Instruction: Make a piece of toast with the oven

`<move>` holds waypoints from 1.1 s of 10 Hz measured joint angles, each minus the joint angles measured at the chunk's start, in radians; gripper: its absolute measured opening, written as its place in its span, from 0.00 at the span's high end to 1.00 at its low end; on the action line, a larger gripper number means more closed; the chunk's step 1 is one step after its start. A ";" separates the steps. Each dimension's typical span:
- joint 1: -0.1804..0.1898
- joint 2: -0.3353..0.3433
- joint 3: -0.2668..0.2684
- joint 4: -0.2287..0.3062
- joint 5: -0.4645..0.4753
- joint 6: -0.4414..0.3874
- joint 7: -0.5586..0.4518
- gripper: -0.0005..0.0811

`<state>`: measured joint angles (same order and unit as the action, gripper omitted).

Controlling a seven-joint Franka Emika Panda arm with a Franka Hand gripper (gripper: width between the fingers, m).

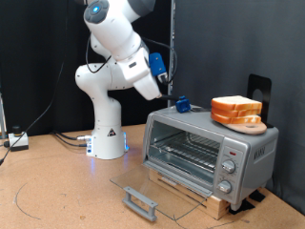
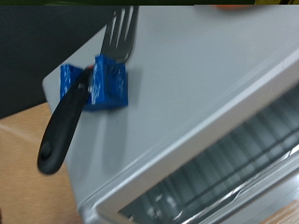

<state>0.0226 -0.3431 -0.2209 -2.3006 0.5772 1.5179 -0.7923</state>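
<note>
The oven (image 1: 212,145) is a silver box on a wooden board at the exterior view's right. Its glass door (image 1: 152,189) lies folded down flat, with the grey bar handle (image 1: 140,201) at the front. The wire rack (image 1: 186,148) inside is bare. A pile of bread slices (image 1: 236,112) sits on a wooden plate on the oven's roof. No single slice lies apart from it. My gripper (image 1: 169,86) hangs above the roof's left end, over a blue holder (image 1: 181,103) with a fork (image 2: 117,33). Its fingers show in neither view.
The fork's black handle (image 2: 61,131) sticks out past the roof's edge (image 2: 89,177). Round knobs (image 1: 229,167) line the oven's right side. A black stand (image 1: 259,95) rises behind the bread. Cables (image 1: 67,138) run across the wooden table at the robot's base.
</note>
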 joint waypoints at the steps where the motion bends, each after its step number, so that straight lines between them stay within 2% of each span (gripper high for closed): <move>1: 0.008 -0.041 0.014 -0.020 0.012 0.015 -0.027 0.01; 3: 0.018 -0.117 0.046 -0.051 0.016 0.018 -0.043 0.01; 4: 0.020 -0.157 0.070 -0.068 0.016 0.041 -0.043 0.01; 5: 0.020 -0.209 0.088 -0.107 0.016 0.085 -0.042 0.01; 7: 0.020 -0.208 0.090 -0.110 0.013 0.072 -0.051 0.01; 8: 0.021 -0.232 0.109 -0.124 0.012 0.083 -0.057 0.01; 11: 0.020 -0.372 0.183 -0.209 -0.016 0.152 -0.052 0.01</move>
<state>0.0426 -0.7152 -0.0374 -2.5096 0.5610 1.6703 -0.8441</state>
